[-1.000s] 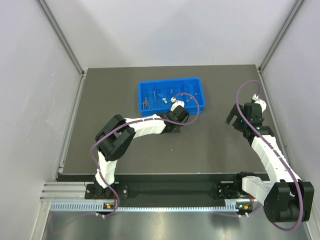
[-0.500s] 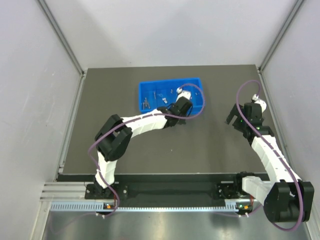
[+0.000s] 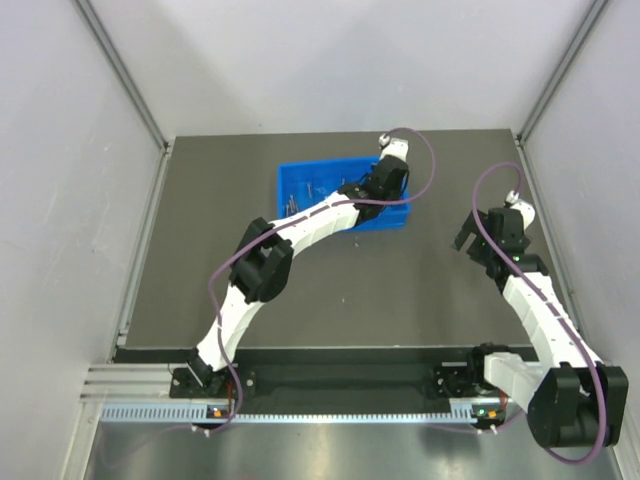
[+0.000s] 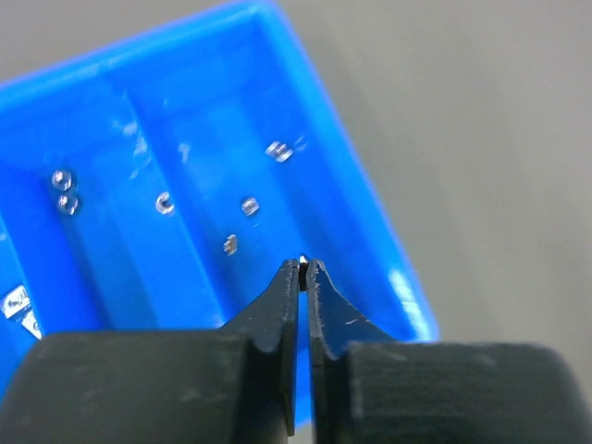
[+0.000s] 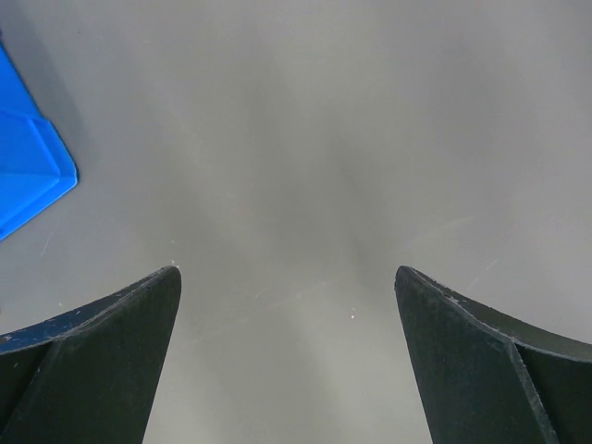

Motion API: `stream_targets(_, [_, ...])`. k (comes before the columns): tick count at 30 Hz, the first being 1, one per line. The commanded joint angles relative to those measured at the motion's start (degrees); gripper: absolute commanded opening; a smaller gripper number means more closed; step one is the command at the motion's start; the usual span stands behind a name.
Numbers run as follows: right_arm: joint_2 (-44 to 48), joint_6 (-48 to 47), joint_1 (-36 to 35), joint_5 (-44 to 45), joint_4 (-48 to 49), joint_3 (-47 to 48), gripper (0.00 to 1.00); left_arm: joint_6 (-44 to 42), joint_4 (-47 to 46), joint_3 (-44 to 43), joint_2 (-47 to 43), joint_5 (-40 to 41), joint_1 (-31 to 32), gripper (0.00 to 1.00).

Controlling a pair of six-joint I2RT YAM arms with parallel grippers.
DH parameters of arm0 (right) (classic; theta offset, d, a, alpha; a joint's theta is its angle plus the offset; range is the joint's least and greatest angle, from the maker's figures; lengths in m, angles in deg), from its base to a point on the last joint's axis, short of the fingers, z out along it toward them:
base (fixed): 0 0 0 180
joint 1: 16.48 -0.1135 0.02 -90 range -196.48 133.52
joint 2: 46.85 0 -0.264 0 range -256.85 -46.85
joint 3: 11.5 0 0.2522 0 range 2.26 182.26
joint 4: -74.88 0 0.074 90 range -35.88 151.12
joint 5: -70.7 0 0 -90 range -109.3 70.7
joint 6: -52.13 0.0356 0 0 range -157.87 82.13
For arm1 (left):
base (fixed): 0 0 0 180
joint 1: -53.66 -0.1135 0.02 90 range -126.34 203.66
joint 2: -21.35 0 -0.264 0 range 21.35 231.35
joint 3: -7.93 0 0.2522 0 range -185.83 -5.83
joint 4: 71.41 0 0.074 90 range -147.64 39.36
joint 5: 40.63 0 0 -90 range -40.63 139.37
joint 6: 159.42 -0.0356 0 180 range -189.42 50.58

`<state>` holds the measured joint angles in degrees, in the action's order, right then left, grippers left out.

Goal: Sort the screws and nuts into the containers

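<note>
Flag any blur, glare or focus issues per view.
Left wrist: left pincer fairly sharp, blue tray behind it soft, white glare streaks on its floor, nuts smeared. Right wrist: right pincer dark and crisp at the edges, table evenly lit with a faint sheen. Top external: sharp, even light, but the tray's contents are too small to tell apart.

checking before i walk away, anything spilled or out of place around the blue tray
One tiny thing stands out. The blue tray sits flat on the table, its small silvery pieces lie inside compartments, and a tiny light speck shows on the table in front of it.
</note>
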<state>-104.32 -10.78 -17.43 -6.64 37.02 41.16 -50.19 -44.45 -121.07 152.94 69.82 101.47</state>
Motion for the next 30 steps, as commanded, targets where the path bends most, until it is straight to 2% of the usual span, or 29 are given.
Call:
stream_targets(1, [1.3, -0.5, 0.6, 1.9, 0.5, 1.4, 1.0, -1.0, 1.2, -4.1, 1.6, 0.8, -0.9, 0.08])
stream_targets(3, [0.8, -0.6, 0.5, 1.8, 0.5, 1.7, 0.99, -1.0, 2.0, -4.9, 2.3, 0.8, -1.1, 0.14])
stream_targets(4, [0.5, -0.6, 0.5, 1.9, 0.4, 1.8, 1.0, -0.9, 2.4, -5.0, 2.2, 0.7, -1.1, 0.22])
stream_targets(8, [0.2, -0.8, 0.5, 1.0, 0.7, 1.6, 1.0, -1.6, 2.4, -3.7, 0.0, -0.6, -1.0, 0.41])
stream_targets(12, [-0.1, -0.7, 0.5, 0.5, 1.4, 1.0, 1.0, -1.3, -0.4, 2.6, -6.1, -1.6, -1.0, 0.5])
stream_targets(15, [0.0, -0.4, 0.5, -0.3, 1.2, 0.8, 1.0, -0.3, -1.1, 8.5, -11.2, -1.5, -0.9, 0.5])
stream_targets(22, [2.5, -0.5, 0.4, 0.1, 1.2, -0.3, 1.0, 3.4, -2.4, 29.2, -26.5, -2.0, 0.9, 0.49])
stream_targets(26, [2.2, 0.0, 0.5, 0.0, 1.0, -0.7, 1.0, 9.9, 0.5, 35.5, -30.1, -0.6, 1.5, 0.45])
stream_targets(30, [2.2, 0.3, 0.6, -1.1, 1.2, -0.8, 1.0, 17.1, 3.0, 38.2, -30.0, 5.7, 2.8, 0.43])
